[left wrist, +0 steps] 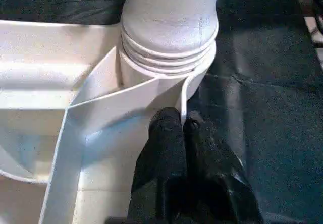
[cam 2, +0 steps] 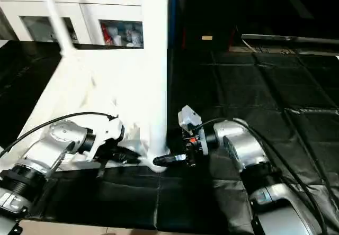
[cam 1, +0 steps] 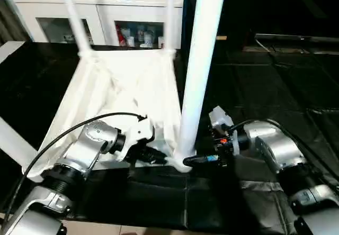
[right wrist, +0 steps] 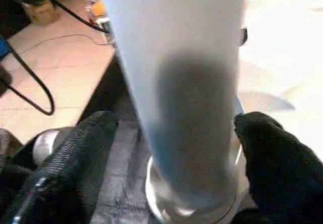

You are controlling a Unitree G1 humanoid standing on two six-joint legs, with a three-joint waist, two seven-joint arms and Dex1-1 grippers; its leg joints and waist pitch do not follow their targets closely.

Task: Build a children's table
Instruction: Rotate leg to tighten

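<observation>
A white table top lies upside down, ribbed side up, on a black mat. A tall white leg stands upright in its near right corner socket. The left gripper pinches the thin rim of the top just beside that socket, fingers clenched on it. The right gripper has its fingers spread either side of the leg's base. Two more legs rise at the far corners. Behind stands a white cabinet with glass doors.
</observation>
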